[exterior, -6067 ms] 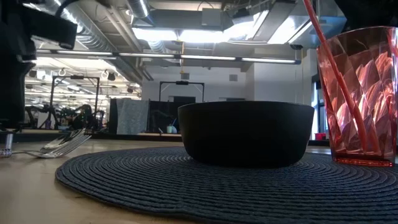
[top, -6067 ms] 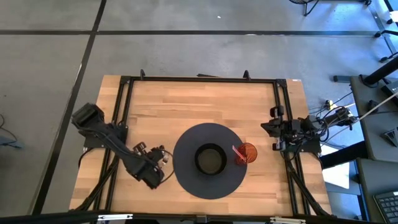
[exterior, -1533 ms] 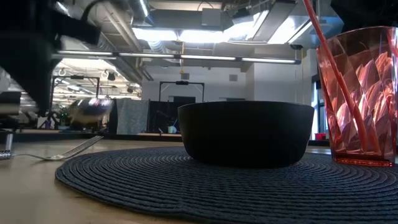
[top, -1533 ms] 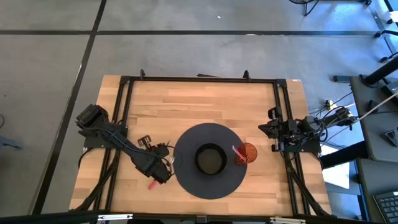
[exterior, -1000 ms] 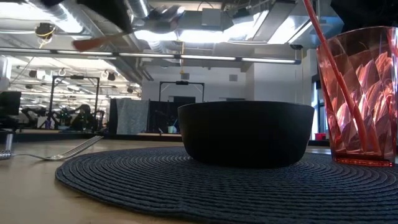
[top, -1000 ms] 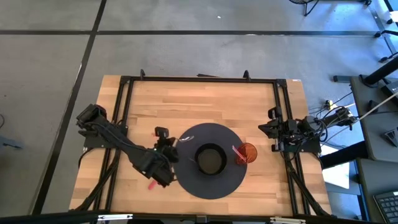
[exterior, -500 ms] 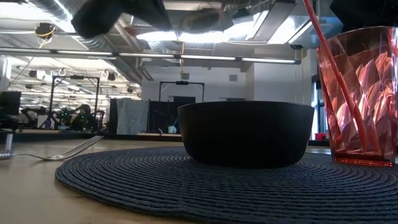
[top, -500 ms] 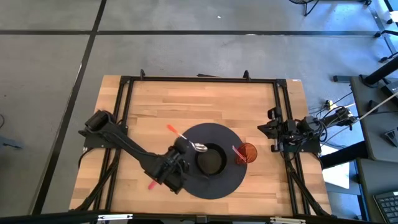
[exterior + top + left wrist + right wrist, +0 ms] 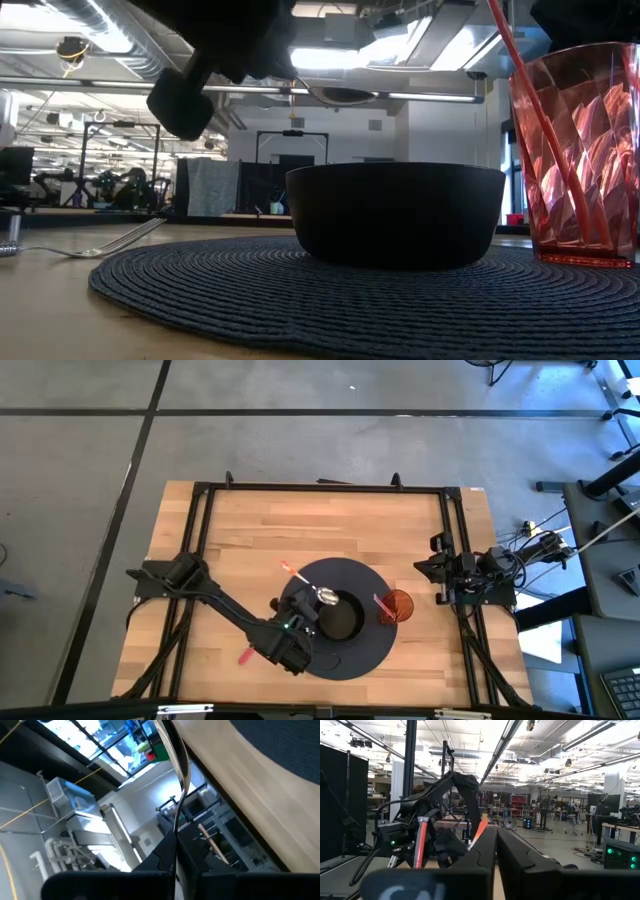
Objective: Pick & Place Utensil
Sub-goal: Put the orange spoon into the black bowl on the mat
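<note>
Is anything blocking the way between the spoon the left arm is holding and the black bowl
Nothing visible does. The left gripper holds the spoon over the bowl's rim, with open air beneath its head in the low view.

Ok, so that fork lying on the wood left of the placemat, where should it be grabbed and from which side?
Take the fork by its red handle, coming straight down and closing across it: it lies flat on the table, and the handle sits clear of the placemat. The left gripper is busy, shut on the spoon.
</note>
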Available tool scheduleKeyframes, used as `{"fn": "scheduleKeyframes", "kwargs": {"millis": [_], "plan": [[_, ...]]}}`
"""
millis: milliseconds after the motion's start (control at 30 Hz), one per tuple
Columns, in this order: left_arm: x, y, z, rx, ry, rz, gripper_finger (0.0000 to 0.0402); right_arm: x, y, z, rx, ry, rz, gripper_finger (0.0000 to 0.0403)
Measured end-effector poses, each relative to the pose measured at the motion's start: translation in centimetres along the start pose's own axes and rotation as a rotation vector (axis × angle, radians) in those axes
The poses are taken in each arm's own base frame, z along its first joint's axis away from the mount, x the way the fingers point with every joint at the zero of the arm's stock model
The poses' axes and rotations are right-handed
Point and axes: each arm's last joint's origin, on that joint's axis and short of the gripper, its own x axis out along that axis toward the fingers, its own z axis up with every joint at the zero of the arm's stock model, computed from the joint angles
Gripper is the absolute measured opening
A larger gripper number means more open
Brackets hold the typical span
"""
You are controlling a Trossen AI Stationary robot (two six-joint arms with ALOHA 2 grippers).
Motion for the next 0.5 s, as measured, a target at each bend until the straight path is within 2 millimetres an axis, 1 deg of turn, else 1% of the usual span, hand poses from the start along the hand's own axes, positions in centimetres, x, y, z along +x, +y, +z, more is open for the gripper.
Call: {"fn": "scheduleKeyframes", "kwargs": {"millis": [200, 367, 500], "plan": [[0.6, -0.1, 0.4, -0.010, 0.022, 0.015, 0.0002, 0.0, 0.0, 0.0, 0.000, 0.000, 0.000, 0.0016], [0.6, 0.0, 1.0, -0.021, 0.016, 0.012, 0.0002, 0.0, 0.0, 0.0, 0.000, 0.000, 0.000, 0.0016], [0.7, -0.1, 1.5, 0.046, 0.011, 0.007, 0.0002, 0.0, 0.0, 0.0, 0.000, 0.000, 0.000, 0.0016]]}}
